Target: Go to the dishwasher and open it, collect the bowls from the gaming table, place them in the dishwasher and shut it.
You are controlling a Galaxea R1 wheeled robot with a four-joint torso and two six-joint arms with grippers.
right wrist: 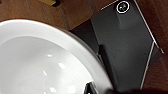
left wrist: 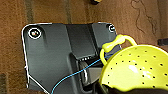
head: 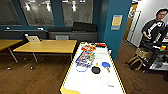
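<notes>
By my left claw sits a yellow-green perforated colander [left wrist: 136, 68]; by my right, a white bowl [right wrist: 42, 65]; I cannot tell either grip. Ahead, the gaming table [head: 75, 86] carries a black bowl [head: 96, 69] beside a blue paddle-like utensil [head: 106, 64].

Printed sheets [head: 85, 58] crowd the gaming table's [head: 82, 85] far half; near half lies open.

We see a smooth white top on the gaming table [head: 87, 82]. The floor [head: 37, 75] looks like brown wood. The yellow-green strainer [left wrist: 140, 67] looks like plastic with small holes. The white bowl [right wrist: 37, 62] is shiny.
</notes>
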